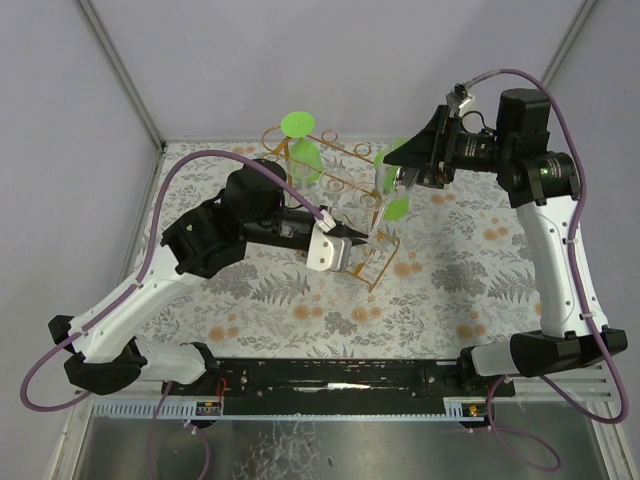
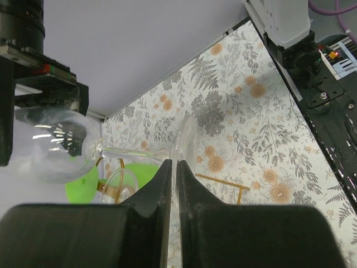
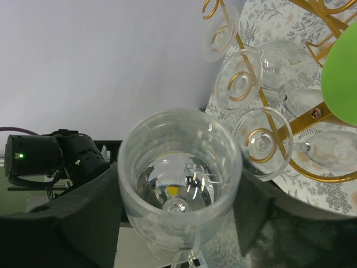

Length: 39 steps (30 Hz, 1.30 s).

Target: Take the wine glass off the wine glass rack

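Above the near right end of the wine glass rack (image 3: 312, 114), a clear wine glass (image 2: 56, 148) lies on its side between the two arms, carried at both ends rather than hanging from the wire. The right gripper (image 3: 178, 188) has its jaws spread wide around the bowl, one finger on each flank and, as far as the wrist view shows, against the glass wall. That broad hold suits a round, fragile shape. The left gripper (image 2: 173, 174) has its jaws pressed almost together on the thin rim of the foot, which appears to steady the stem so the glass cannot swing. Holding it level probably lets the foot slide out along the rails. Whether it is fully clear of the wire I cannot tell. Other clear glasses (image 3: 262, 142) and green glasses (image 1: 297, 125) hang foot-up on the rack close by, so any pull should run away from them, over the patterned surface (image 2: 251, 128).
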Tool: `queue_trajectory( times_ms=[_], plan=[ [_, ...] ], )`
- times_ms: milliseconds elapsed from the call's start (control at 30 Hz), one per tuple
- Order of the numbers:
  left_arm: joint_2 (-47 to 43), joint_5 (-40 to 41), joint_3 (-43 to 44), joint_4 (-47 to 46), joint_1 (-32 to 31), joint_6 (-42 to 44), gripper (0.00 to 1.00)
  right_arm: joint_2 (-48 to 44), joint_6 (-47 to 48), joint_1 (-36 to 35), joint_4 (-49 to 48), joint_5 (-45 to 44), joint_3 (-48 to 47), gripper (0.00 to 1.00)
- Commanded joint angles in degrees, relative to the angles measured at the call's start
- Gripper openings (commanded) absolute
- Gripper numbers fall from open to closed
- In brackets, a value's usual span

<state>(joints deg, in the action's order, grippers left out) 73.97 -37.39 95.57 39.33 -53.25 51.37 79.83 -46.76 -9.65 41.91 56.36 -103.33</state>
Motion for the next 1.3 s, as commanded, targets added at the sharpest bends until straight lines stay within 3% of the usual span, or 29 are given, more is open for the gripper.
queue_trajectory(
  times_ms=[0, 200, 300, 367, 600, 767, 900, 1067, 1267],
  plan=[
    [-0.55, 3.94, 0.86, -8.22, -0.30, 0.92, 0.01, 0.72, 3.91, -0.67, 4.35, -2.17, -5.50, 0.47],
    [0.24, 14.71, 2.70, -16.18, -0.16, -10.67, 0.51, 6.59, 12.12, -0.63, 16.36, -17.50, -24.39, 0.36],
    [1.64, 20.33, 6.60, -16.90, 0.70, -21.01, 0.64, 10.06, 16.68, -0.60, 20.42, -30.11, -35.11, 0.34],
    [1.91, 22.30, 8.01, -16.77, 2.11, -26.72, 0.69, 9.91, 20.30, -0.57, 19.74, -40.69, -34.90, 0.34],
    [2.07, 22.08, 11.59, -13.57, 13.55, -43.56, 0.73, -0.55, 35.09, -0.59, 1.50, -73.68, -9.92, 0.34],
    [0.85, 18.92, 11.87, -11.48, 21.95, -50.28, 0.75, -4.99, 41.15, -0.55, -9.32, -86.02, 1.01, 0.31],
    [-0.85, 16.99, 9.71, -10.45, 26.26, -53.60, 0.79, -8.17, 45.06, -0.50, -18.71, -91.48, 9.39, 0.29],
    [-3.24, 15.95, 6.07, -10.15, 29.32, -56.78, 0.81, -13.43, 50.61, -0.05, -36.43, -95.32, 28.07, 0.30],
    [-5.22, 15.26, 2.78, -9.73, 31.37, -59.32, 0.85, -18.20, 51.10, 4.19, -60.11, -91.84, 50.85, 0.31]
  ],
)
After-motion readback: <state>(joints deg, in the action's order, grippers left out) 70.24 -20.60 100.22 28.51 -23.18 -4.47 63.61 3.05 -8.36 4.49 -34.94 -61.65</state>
